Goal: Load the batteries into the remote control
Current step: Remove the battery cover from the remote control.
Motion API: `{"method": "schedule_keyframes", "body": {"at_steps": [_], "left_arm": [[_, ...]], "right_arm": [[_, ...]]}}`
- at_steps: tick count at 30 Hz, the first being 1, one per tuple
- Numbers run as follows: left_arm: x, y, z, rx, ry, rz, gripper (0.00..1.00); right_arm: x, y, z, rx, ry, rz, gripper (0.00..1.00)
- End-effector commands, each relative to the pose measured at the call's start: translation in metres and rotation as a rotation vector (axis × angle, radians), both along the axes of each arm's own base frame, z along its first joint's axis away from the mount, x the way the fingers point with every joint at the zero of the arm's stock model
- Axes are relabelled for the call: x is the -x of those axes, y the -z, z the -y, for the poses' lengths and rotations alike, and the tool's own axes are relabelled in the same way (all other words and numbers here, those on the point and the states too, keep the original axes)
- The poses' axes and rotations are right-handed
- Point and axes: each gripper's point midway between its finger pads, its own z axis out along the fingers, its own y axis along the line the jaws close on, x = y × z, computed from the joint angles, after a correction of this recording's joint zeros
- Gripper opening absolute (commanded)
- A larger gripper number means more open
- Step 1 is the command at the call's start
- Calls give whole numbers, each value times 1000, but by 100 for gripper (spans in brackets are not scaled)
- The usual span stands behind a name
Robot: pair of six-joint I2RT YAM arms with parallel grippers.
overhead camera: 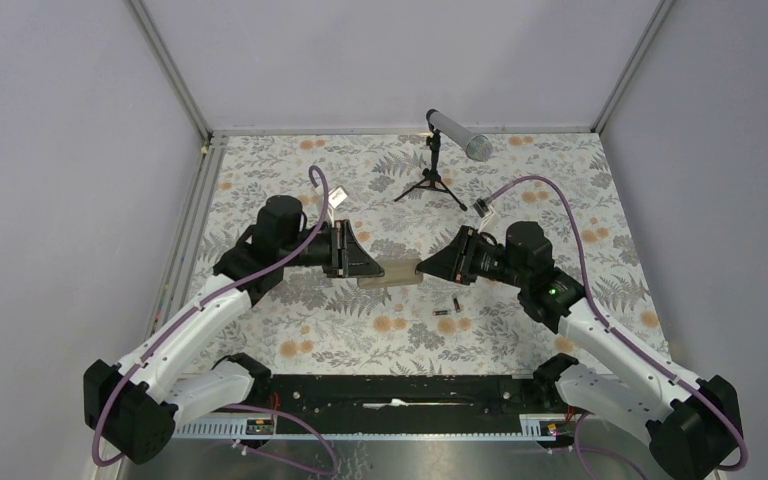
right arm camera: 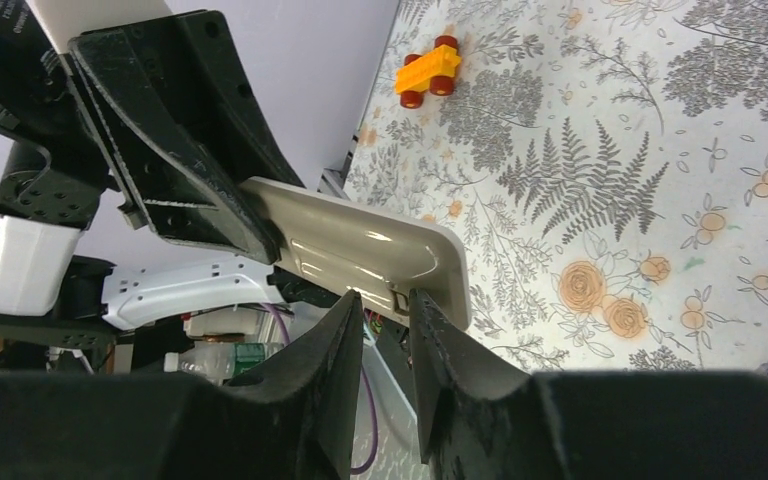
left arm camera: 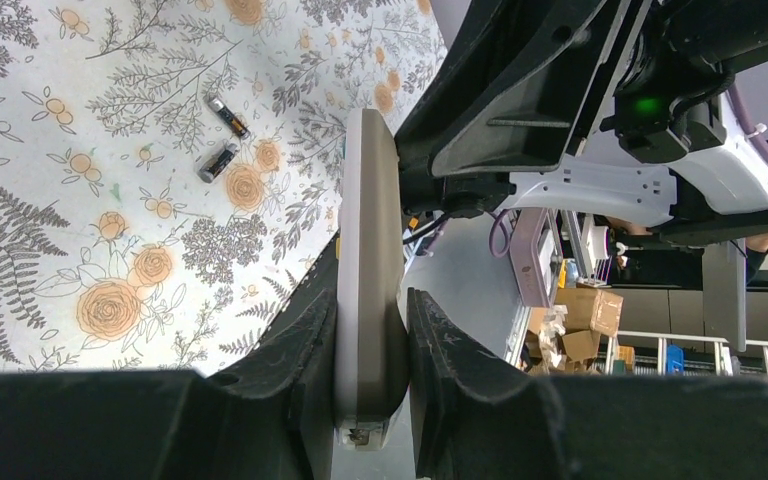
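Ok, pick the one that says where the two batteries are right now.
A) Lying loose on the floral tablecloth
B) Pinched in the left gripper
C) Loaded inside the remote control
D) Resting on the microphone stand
A: in the left wrist view both batteries lie on the floral tablecloth, clear of the remote control, which the left gripper holds.
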Motion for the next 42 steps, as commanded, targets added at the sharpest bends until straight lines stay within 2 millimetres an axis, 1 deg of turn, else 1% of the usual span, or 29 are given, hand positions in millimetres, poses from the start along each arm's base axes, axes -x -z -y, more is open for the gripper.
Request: {"method": "schedule_keyframes", "body": {"at_steps": [1, 4, 7, 12, 14, 17, 19, 22, 27, 30, 34, 39, 42], "left_arm": [[8, -39, 9, 91, 85, 99, 0], [10, -43, 10, 111, 97, 96, 0], [10, -49, 11, 138, 95, 87, 0], [7, -49, 13, 157, 68, 56, 0], [6, -48, 13, 155, 60, 48, 0], [4, -48, 14, 155, 49, 37, 0], [3, -50, 14, 154, 42, 36, 0], [3, -52, 14, 156, 43, 39, 0], [5, -51, 15, 159, 65, 30, 0], [6, -51, 15, 160, 72, 34, 0], [6, -51, 15, 158, 71, 27, 0], [8, -61, 18, 201, 82, 25, 0], [10, -72, 18, 231, 88, 42, 0]], "right_arm": [[-9, -1, 3, 38, 39, 33, 31], [-9, 0, 1, 25, 29, 35, 31], [-7, -4, -3, -7, 11, 39, 31], [-1, -20, -8, -99, -29, 67, 30], [-2, -17, -8, -79, -26, 62, 29], [-4, -6, -4, -30, -6, 45, 27], [-6, 3, 1, 21, 22, 35, 26], [-9, 8, 9, 71, 60, 44, 26], [-11, 9, 9, 65, 70, 53, 27], [-14, 3, 8, 41, 77, 73, 27], [-16, 1, 5, 29, 68, 86, 27], [-16, 7, 2, 27, 57, 67, 27], [-11, 10, -1, 0, 34, 45, 27]]}}
